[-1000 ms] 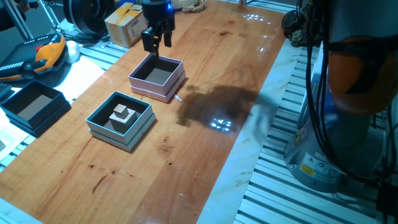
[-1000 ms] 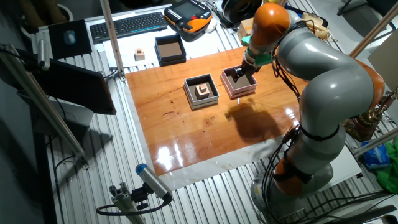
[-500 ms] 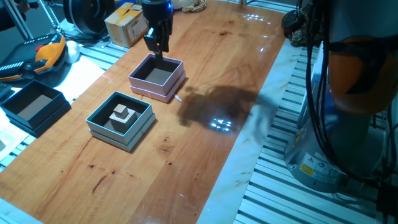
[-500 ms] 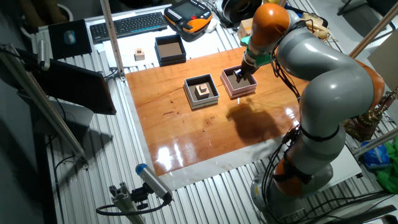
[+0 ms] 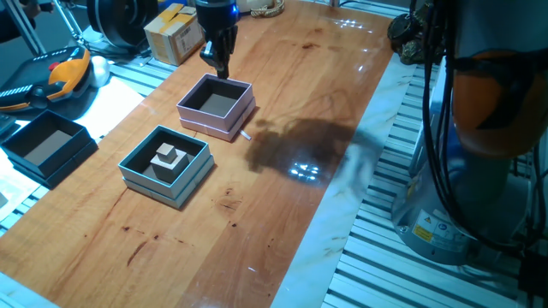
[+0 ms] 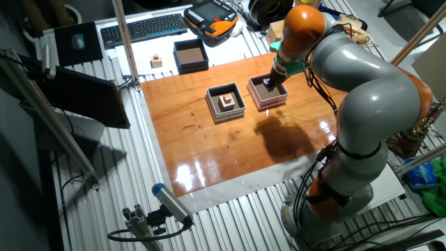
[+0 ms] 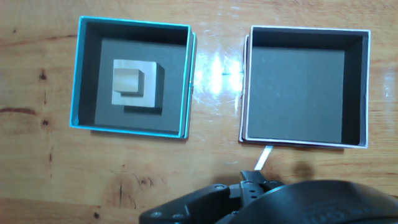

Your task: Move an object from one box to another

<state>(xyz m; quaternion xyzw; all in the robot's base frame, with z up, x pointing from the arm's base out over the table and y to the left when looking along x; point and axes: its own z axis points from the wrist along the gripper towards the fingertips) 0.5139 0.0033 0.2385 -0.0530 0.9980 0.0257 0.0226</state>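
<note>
The teal box [image 5: 158,190] stands on the wooden table, nearer the front, and holds a stepped pale wooden block [image 5: 169,156]. The pink box [image 5: 214,126] stands just behind it with nothing inside. My gripper [image 5: 217,70] hangs high over the table beside the pink box, fingers closed and holding nothing. The other fixed view shows the teal box [image 6: 224,116], block [image 6: 227,100], pink box [image 6: 268,103] and gripper [image 6: 273,80]. The hand view looks straight down on the teal box [image 7: 76,74] with the block [image 7: 132,81] and the pink box [image 7: 255,81]; my fingertips are at the bottom edge there.
A black box [image 5: 47,145] sits off the table's left edge, also in the other fixed view [image 6: 190,56]. A cardboard box [image 5: 175,34] and an orange pendant [image 5: 51,81] lie behind. A small white tag [image 7: 263,157] lies beside the pink box. The arm's base [image 5: 462,171] stands right.
The hand has closed high over the table beside the pink box, so the two fingers now show as one narrow shape. The boxes and block have not moved.
</note>
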